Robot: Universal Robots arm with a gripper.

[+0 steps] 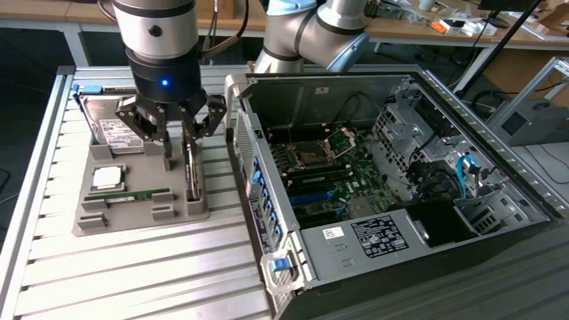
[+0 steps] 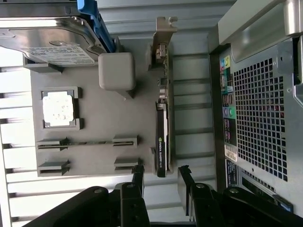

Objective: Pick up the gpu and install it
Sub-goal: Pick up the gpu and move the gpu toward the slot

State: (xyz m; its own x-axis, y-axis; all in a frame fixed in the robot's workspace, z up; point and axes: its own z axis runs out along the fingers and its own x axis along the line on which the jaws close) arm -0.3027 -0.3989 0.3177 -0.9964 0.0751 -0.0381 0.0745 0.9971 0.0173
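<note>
Gpu, one, on edge along tray's side at the exterior view's right; hard drive, processor, memory stick, open case, one each. Arm upright, gripper spread apart over gpu.

The gripper hides one end of the graphics card and part of the hard drive. The words on the label are too small to read.

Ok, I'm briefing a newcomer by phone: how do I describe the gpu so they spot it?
Find the open computer case; on the exterior view's left of it, a grey tray sits on the slatted table. The gpu stands on edge along the tray's side nearest the case: a thin dark card, unlike the boxy hard drive and narrow green memory stick.
</note>
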